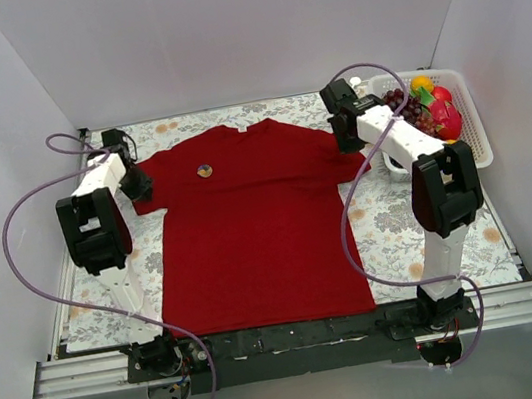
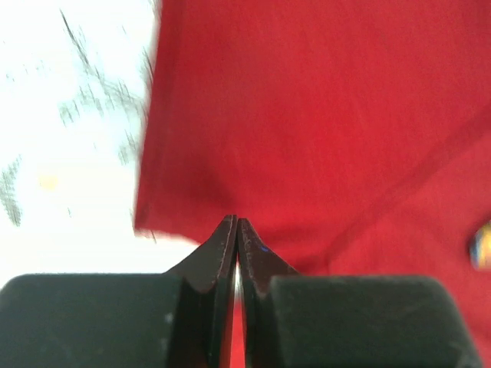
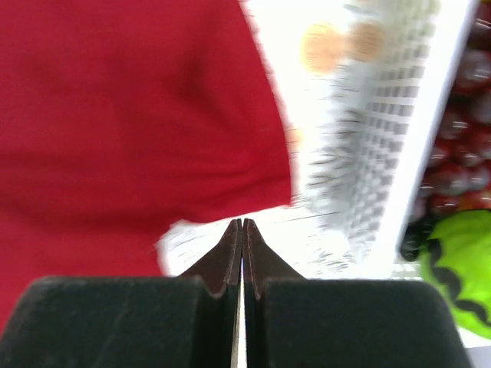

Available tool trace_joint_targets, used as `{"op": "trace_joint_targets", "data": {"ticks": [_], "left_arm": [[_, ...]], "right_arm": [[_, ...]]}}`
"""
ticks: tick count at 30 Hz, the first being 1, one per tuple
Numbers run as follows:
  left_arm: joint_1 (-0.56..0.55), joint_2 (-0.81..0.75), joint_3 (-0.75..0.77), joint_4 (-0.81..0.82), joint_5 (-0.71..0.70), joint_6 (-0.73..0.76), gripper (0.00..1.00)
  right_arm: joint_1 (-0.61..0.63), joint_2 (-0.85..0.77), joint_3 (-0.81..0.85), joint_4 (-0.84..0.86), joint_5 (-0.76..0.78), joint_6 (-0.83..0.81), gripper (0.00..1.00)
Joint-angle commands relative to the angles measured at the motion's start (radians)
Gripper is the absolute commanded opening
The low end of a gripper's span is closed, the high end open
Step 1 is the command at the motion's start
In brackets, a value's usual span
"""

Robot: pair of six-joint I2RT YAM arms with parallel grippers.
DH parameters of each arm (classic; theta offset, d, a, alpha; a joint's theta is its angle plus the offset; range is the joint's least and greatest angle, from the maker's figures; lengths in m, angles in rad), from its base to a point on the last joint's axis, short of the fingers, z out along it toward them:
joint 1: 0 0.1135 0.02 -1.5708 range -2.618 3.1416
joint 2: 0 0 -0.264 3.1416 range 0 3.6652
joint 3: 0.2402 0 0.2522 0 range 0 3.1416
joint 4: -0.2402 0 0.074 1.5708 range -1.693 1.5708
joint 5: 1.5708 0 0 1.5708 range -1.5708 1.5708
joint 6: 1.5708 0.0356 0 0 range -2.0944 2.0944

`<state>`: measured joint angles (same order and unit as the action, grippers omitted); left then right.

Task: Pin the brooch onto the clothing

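While the brooch (image 1: 204, 171) lies on the clothing (image 1: 253, 242), a basket (image 1: 471, 106) stands beside.

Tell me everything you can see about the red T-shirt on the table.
The T-shirt is plain dark red, short-sleeved, seemingly soft fabric, with a small white label inside the neck. It lies flat, spread out on the flowered tablecloth, neck toward the far wall. A small round brooch sits on its chest, toward the left arm's side. The left gripper and right gripper, both shut, hang at its sleeve edges; contact cannot be judged.
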<state>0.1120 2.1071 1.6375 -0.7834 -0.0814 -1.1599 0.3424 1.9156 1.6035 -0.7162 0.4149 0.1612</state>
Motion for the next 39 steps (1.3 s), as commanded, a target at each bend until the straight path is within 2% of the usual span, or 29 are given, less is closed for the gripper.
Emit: {"op": "trace_joint_targets", "data": {"ticks": [1, 3, 6, 7, 8, 9, 10, 11, 14, 16, 18, 25, 33, 36, 39], "left_arm": [[-0.098, -0.234, -0.125, 0.033, 0.054, -0.023, 0.09], [-0.171, -0.301, -0.21, 0.055, 0.077, -0.037, 0.17], [-0.237, -0.355, -0.312, 0.065, 0.129, -0.075, 0.42], [-0.253, -0.387, -0.338, 0.065, 0.134, -0.086, 0.56], [-0.268, -0.404, -0.359, 0.064, 0.134, -0.107, 0.64], [-0.296, -0.418, -0.381, 0.065, 0.132, -0.118, 0.69], [-0.311, -0.446, -0.422, 0.064, 0.129, -0.127, 0.72], [-0.327, -0.455, -0.441, 0.061, 0.126, -0.133, 0.78], [-0.37, -0.46, -0.492, 0.027, 0.106, -0.15, 0.86], [-0.393, -0.449, -0.499, -0.005, 0.094, -0.155, 0.87], [-0.419, -0.44, -0.522, -0.034, 0.05, -0.155, 0.89], [-0.439, -0.44, -0.6, -0.092, 0.015, -0.161, 0.91], [-0.446, -0.479, -0.743, -0.103, 0.035, -0.184, 0.91], [-0.446, -0.501, -0.749, -0.103, 0.025, -0.192, 0.92], [-0.446, -0.529, -0.71, -0.099, 0.002, -0.182, 0.93]], "right_arm": [[0.101, -0.075, 0.024, -0.023, -0.088, -0.006, 0.01], [0.165, -0.09, -0.011, -0.025, -0.129, 0.003, 0.01], [0.251, -0.11, -0.089, 0.0, -0.186, 0.024, 0.01], [0.288, -0.113, -0.108, 0.007, -0.198, 0.031, 0.01], [0.303, -0.116, -0.129, 0.032, -0.218, 0.038, 0.02], [0.316, -0.119, -0.157, 0.044, -0.269, 0.04, 0.08], [0.335, -0.122, -0.203, 0.058, -0.283, 0.047, 0.24], [0.343, -0.133, -0.238, 0.098, -0.3, 0.055, 0.46], [0.388, -0.15, -0.326, 0.139, -0.318, 0.066, 0.69], [0.421, -0.15, -0.352, 0.153, -0.288, 0.072, 0.75], [0.44, -0.139, -0.375, 0.153, -0.272, 0.075, 0.77], [0.498, -0.127, -0.448, 0.139, -0.26, 0.109, 0.78], [0.514, -0.204, -0.539, 0.107, -0.268, 0.133, 0.78], [0.514, -0.243, -0.551, 0.115, -0.269, 0.132, 0.79], [0.512, -0.259, -0.489, 0.106, -0.249, 0.123, 0.8]]}}
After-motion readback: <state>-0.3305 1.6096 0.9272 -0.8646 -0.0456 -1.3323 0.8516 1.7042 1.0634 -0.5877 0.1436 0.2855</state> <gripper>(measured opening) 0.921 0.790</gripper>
